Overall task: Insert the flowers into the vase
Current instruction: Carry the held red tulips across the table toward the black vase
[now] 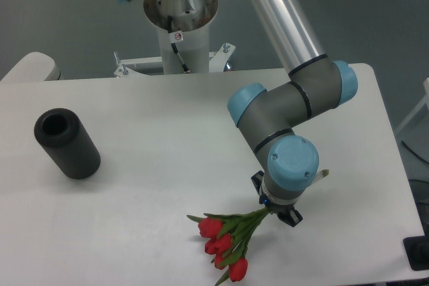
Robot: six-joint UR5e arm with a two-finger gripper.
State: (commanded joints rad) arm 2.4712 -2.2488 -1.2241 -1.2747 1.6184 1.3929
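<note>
While the wrist hides most of it: the claw (280, 211) sits low over the counter (154, 185), fingers around the stems.
Claw state: seemingly closed on the flowers (226, 246) — the wrist blocks the jaws, so I cannot tell for sure.
Flowers: buds fan out just left of and below the claw; one pale stem end pokes out to its right.
Vase (67, 143): well apart, far left of the claw, upright, hole unobstructed.
Handling: light, soft, crushable — hold the tied stems, never the buds.
</note>
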